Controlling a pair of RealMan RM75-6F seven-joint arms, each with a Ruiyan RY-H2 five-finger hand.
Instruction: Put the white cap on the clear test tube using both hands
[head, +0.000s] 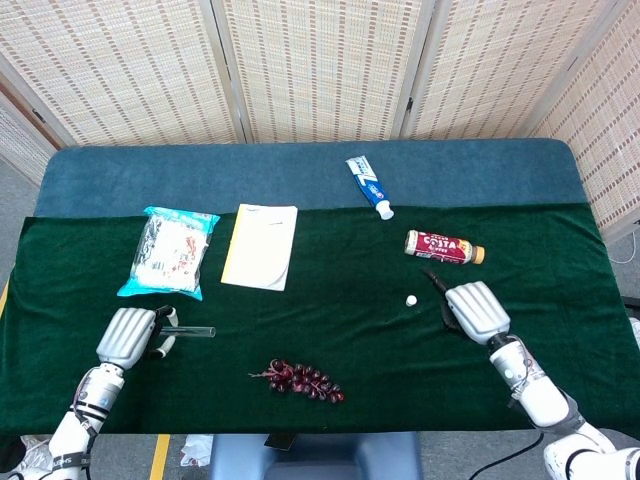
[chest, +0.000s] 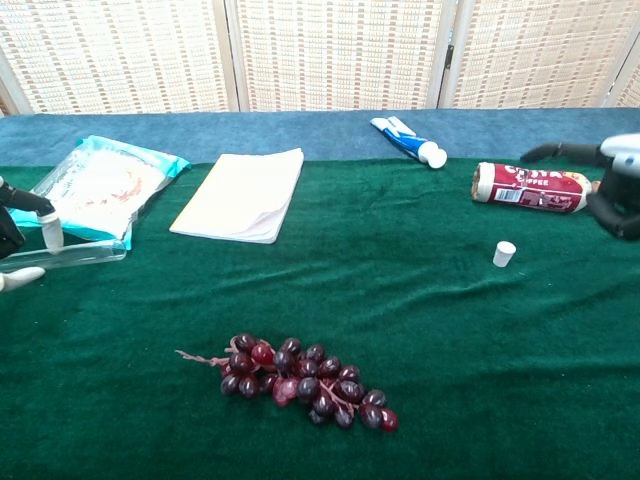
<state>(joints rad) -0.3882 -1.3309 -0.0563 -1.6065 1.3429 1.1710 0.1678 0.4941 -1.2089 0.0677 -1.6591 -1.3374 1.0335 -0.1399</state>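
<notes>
The clear test tube is held above the green cloth at the front left. My left hand pinches its near end between a finger on top and the thumb below. The small white cap stands alone on the cloth at the right, touched by nothing. My right hand hovers to the right of the cap and above it, with fingers stretched out and nothing in it.
A bunch of dark grapes lies at the front middle. A Costa bottle lies just behind the cap, close under my right hand. Further back are a toothpaste tube, a notebook and a snack packet.
</notes>
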